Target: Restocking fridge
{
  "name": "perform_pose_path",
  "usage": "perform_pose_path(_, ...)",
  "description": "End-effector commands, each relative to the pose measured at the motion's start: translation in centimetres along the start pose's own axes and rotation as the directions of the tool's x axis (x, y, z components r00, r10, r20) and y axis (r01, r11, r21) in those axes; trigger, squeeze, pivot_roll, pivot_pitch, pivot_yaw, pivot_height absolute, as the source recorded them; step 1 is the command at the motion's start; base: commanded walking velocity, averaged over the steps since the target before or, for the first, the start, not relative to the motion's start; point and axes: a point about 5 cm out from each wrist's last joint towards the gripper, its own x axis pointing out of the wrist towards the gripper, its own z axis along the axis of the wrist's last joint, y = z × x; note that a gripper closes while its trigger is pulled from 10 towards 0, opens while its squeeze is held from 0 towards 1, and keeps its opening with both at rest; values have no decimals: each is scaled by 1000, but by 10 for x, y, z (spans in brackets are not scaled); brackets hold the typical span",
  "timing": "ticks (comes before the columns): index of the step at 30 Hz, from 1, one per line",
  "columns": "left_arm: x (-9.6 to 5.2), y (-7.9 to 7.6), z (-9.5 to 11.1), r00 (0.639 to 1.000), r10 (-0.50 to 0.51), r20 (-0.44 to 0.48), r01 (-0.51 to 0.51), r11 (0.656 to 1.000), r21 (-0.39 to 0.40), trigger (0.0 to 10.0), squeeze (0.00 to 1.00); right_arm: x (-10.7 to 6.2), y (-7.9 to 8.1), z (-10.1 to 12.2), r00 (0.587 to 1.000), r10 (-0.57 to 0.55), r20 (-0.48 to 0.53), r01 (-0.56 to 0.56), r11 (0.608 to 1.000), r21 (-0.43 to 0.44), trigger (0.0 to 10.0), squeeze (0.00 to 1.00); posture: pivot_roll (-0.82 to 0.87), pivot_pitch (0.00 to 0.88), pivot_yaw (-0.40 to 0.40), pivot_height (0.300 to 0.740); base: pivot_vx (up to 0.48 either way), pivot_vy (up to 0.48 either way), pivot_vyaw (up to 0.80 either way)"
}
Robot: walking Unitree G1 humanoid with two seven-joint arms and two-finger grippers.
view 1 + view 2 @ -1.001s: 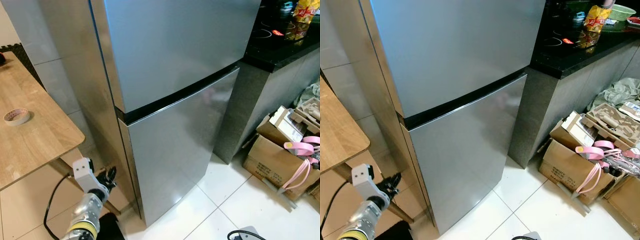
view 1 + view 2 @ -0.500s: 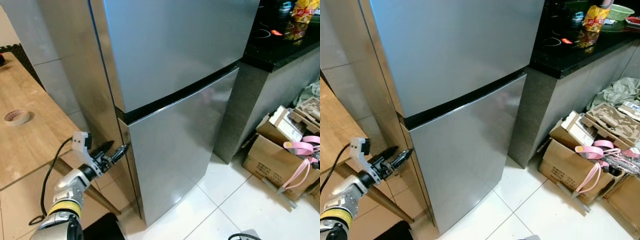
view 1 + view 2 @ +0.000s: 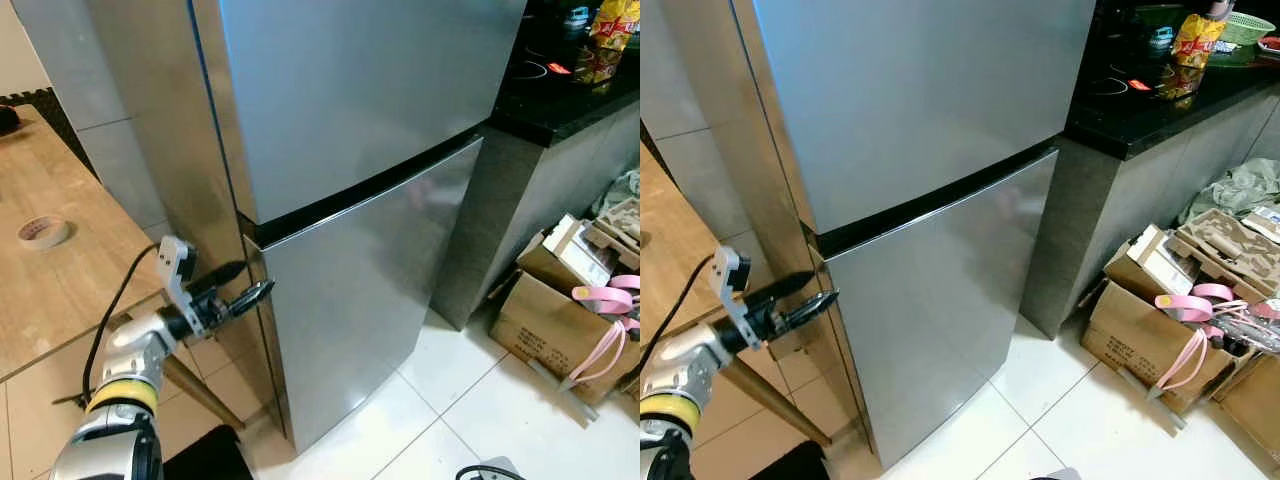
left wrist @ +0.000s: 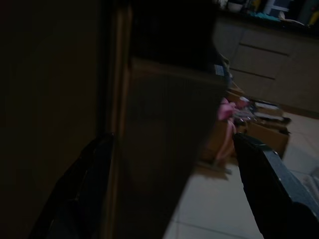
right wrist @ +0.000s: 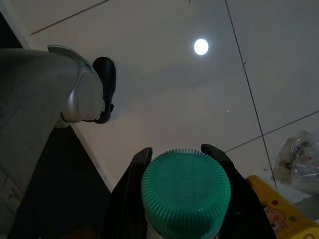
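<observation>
The left gripper [image 3: 247, 292], fingers spread, straddles the left edge of the tall silver fridge's lower door [image 3: 360, 300]; it could slip off. The right gripper [image 5: 182, 164] clamps a green-capped bottle [image 5: 185, 190] low over the floor.

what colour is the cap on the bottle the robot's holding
Green, a ribbed cap, clearest in the right wrist view.

No readable text: the print on the yellow snack bag [image 3: 612, 30], upper right on the black worktop [image 3: 560, 95], is too small and blurred to make out.
</observation>
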Motion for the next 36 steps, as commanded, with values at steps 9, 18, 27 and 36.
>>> perform_pose_path(9, 33, -33, -20, 984, -176, 34, 178, 981, -81, 10000, 0, 1, 3, 6, 1000, -1, 8, 1, 1000, -4, 10000, 0, -141, 0, 3, 740, 0, 0, 0)
perform_pose_path(18, 34, -54, -35, 926, -377, -14, 371, 915, -157, 10000, 0, 1, -1, 7, 1000, -8, 9, 8, 1000, -8, 10000, 0, -139, 0, -2, 740, 0, 0, 0)
perform_pose_path(27, 42, -84, -44, 839, -544, 7, 532, 818, -218, 10000, 0, 0, -3, 6, 1000, -13, 9, 13, 1000, -6, 10000, 0, -139, 0, -2, 740, 0, 0, 0)
perform_pose_path(36, 42, -114, -54, 746, -661, 75, 648, 696, -310, 10000, 0, 1, -1, 11, 1000, -8, 17, 9, 1000, -7, 10000, 0, -139, 0, -2, 740, 0, 0, 0)
